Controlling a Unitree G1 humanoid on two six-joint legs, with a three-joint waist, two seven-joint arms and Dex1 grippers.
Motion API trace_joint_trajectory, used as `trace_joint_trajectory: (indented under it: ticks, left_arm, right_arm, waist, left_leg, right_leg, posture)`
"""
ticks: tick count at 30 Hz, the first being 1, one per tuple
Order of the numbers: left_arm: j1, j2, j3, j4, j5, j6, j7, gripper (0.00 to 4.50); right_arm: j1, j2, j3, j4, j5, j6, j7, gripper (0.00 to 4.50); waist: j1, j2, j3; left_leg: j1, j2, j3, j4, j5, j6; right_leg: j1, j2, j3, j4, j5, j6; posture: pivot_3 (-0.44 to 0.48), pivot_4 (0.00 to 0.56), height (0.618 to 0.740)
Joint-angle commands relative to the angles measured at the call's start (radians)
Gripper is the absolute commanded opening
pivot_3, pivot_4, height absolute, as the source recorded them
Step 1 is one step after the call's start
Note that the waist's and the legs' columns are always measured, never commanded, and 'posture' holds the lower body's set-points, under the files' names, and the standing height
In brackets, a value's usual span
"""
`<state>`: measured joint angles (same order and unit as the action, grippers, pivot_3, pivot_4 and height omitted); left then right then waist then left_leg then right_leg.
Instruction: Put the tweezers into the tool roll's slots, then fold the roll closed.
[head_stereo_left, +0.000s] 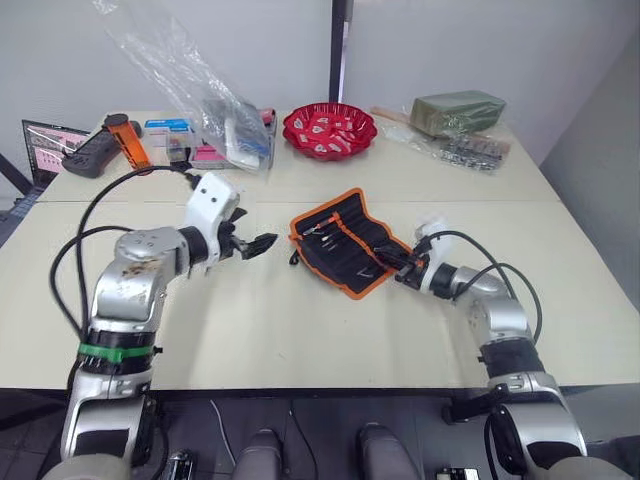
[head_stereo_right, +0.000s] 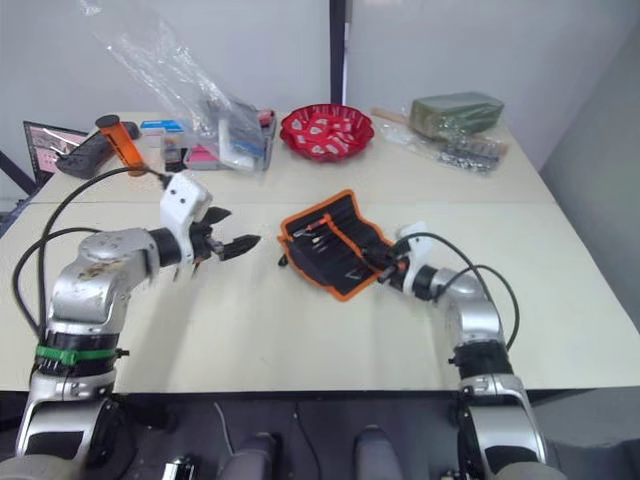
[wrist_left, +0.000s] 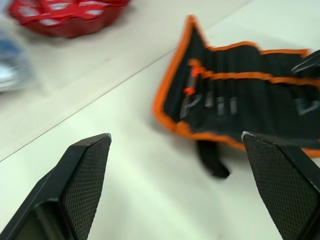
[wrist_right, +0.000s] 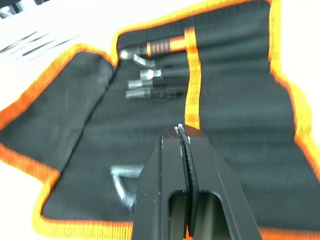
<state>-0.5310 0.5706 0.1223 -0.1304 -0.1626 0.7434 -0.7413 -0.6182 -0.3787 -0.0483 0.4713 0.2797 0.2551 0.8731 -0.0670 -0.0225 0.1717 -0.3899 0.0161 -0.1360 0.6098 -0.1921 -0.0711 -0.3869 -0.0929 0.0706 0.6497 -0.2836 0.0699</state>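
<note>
Lying diagonally, tool roll (head_stereo_left: 345, 240) unfolded

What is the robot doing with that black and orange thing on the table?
The robot is working on an open tool roll lying flat on the table. Its right end effector, fingers pressed together, is at the roll's near edge, over the fabric. The left end effector hovers open beside the roll, holding nothing. A few tools sit in the slots. The roll is not folded yet.
</note>
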Motion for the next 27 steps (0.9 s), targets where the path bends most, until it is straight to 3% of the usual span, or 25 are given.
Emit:
trace_joint_trajectory:
  ticks: [1, 11, 24, 27]
  left_arm:
    - [0.084, 0.004, 0.097, -0.104, -0.025, -0.062, 0.061, 4.46]
    - [0.381, -0.003, 0.371, -0.308, -0.134, 0.025, 0.169, 4.46]
    - [0.635, -0.203, 0.687, -0.43, -0.234, -0.036, 0.394, 4.46]
    - [0.709, -0.267, 0.701, -0.459, -0.238, -0.058, 0.435, 4.46]
  right_arm:
    - [-0.016, -0.015, 0.011, 0.025, -0.011, -0.01, 0.026, 0.0]
    - [-0.075, -0.038, 0.024, 0.119, -0.033, -0.035, 0.07, 0.0]
    - [-0.116, -0.023, 0.058, 0.314, -0.099, -0.139, 0.118, 0.0]
    - [-0.12, -0.019, 0.062, 0.327, -0.107, -0.148, 0.12, 0.0]
  waist:
    - [0.0, 0.0, 0.0]
    - [-0.002, 0.0, 0.0]
    - [-0.002, 0.0, 0.0]
    - [-0.002, -0.001, 0.0]
  left_leg:
    - [0.0, 0.0, 0.0, 0.0, 0.0, 0.0]
    - [0.0, 0.0, 0.0, -0.001, 0.0, 0.0]
    - [0.001, 0.001, 0.001, 0.0, 0.0, 0.0]
    - [0.001, 0.001, 0.001, 0.0, 0.0, 0.0]
  right_leg:
    - [0.0, 0.0, 0.0, 0.0, 0.0, 0.0]
    - [0.0, 0.0, 0.0, -0.001, 0.0, 0.0]
    - [0.001, 0.0, 0.0, -0.002, 0.0, -0.001]
    - [0.001, 0.0, 0.0, -0.002, 0.001, -0.001]
  posture:
    - [0.0, 0.15, 0.74]
    - [0.0, 0.15, 0.74]
    - [0.0, 0.15, 0.74]
    - [0.0, 0.15, 0.74]
